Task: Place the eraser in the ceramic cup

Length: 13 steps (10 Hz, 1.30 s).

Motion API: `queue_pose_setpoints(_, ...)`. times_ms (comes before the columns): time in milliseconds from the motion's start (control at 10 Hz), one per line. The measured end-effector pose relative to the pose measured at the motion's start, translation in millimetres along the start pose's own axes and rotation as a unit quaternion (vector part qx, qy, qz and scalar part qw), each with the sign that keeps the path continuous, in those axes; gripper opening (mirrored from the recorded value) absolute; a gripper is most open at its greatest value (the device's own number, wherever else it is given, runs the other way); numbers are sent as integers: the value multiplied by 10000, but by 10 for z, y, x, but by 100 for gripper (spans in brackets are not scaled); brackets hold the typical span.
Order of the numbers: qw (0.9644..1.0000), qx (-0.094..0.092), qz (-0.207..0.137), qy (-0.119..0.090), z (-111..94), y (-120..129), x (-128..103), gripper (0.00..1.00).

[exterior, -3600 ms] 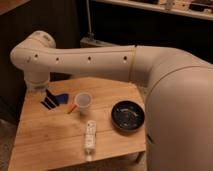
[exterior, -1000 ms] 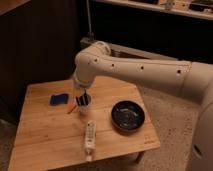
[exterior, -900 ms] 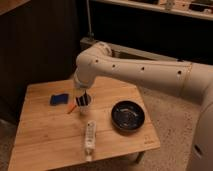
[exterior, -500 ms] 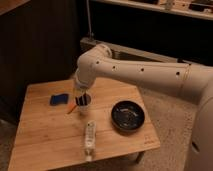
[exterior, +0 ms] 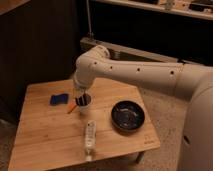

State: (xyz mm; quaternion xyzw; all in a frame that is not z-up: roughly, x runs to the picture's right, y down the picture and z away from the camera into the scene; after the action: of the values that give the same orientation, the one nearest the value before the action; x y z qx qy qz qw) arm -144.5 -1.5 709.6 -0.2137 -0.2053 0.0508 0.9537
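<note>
Your end effector (exterior: 83,98) hangs straight down from the white arm (exterior: 130,71), directly over the ceramic cup (exterior: 84,101), with its tips well above the cup's mouth. The fingers are drawn together, nearly closed. You cannot make out the eraser in this view; whether it sits between the fingers or already inside the cup cannot be told, since the dark tips and the cup's opening blend together. The cup stands upright on the wooden table (exterior: 45,135), toward the back and left of its middle. Just left of the cup lies an orange pen-like stick (exterior: 72,107), and further left a flat blue block (exterior: 59,99). A black bowl (exterior: 128,115) rests to the right, well apart. A long white remote (exterior: 89,138) lies in front of the cup.
</note>
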Motion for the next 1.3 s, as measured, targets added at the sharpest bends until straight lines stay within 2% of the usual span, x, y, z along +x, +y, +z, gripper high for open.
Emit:
queue_pose_setpoints(200, 10000, -75, -4, 37, 43, -9, 33, 18)
queue_pose_setpoints(700, 9996, -265, -43, 101, 193, 6, 59, 71)
queue_pose_setpoints(800, 9995, -285, -47, 106, 207, 7, 65, 77)
queue_pose_setpoints(1100, 9996, -269, -60, 100, 221, -4, 59, 80)
queue_pose_setpoints(1200, 9998, -204, -17, 22, 208, -8, 52, 80)
queue_pose_setpoints(1300, 9996, -68, 99, -259, 170, -25, 72, 80)
